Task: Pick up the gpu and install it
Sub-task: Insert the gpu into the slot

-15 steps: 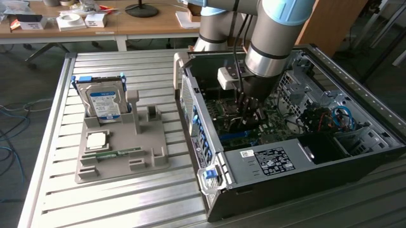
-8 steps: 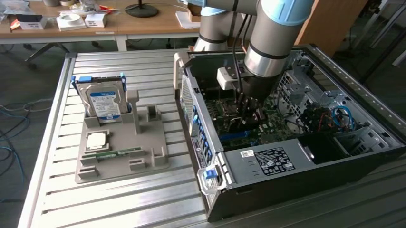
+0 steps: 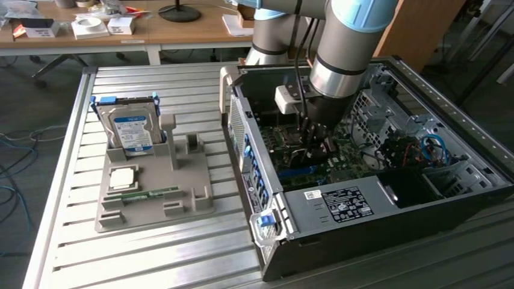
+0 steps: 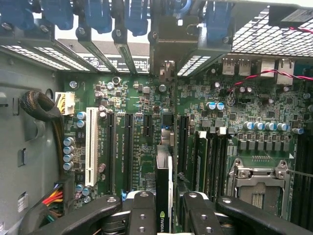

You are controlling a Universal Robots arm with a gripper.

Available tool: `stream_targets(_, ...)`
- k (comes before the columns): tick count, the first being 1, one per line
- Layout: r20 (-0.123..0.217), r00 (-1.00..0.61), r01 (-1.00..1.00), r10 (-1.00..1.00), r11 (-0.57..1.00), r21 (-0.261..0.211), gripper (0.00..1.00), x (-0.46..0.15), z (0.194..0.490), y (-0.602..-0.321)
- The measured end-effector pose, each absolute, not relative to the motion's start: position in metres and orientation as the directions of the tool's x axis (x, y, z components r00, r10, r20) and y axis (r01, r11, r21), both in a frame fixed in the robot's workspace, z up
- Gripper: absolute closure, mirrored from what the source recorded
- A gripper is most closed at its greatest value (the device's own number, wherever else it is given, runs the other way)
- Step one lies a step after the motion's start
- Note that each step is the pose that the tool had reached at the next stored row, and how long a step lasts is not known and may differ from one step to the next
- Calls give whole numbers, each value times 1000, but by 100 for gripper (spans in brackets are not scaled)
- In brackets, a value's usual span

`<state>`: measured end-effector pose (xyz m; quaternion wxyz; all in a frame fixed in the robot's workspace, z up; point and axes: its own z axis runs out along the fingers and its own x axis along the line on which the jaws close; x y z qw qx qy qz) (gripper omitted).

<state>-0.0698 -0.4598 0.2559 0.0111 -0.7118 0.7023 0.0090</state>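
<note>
Nearest the wrist lens are two black fingers (image 4: 142, 218) of the gripper (image 4: 165, 218), closed on the gpu (image 4: 164, 181). I see the card edge-on and upright between them, its thin edge aimed at the green motherboard (image 4: 142, 112). Long black slots (image 4: 128, 152) and a white slot (image 4: 91, 147) lie just beside its line. The card itself hides the slot under it, so I cannot tell whether its connector edge has met anything.

My judgement for this seating step is to hold the card square to the board and parallel to those slots, with its bracket end lined up with the rear opening. The push should be straight and even, because a tilt would likely catch one corner.

In the exterior view the arm reaches down into the open computer case (image 3: 449, 198), with the gripper at about ten o'clock from the case's middle. The case holds the motherboard, blue cables (image 3: 434, 147) at three o'clock and a labelled box (image 3: 337, 201) at six.

At nine o'clock from the case sits a grey holder (image 3: 192, 198). A hard drive (image 3: 129, 126) stands upright in the holder's twelve o'clock end. A pale square chip (image 3: 120, 177) and a green memory stick (image 3: 148, 194) lie flat toward seven. The upright bracket (image 3: 170, 135) beside the drive holds nothing.
</note>
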Motion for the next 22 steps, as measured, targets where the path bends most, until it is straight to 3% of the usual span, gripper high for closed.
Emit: stream_targets(22,-28,14,-1000,-1000,-13,-6,74,-70,254,-461)
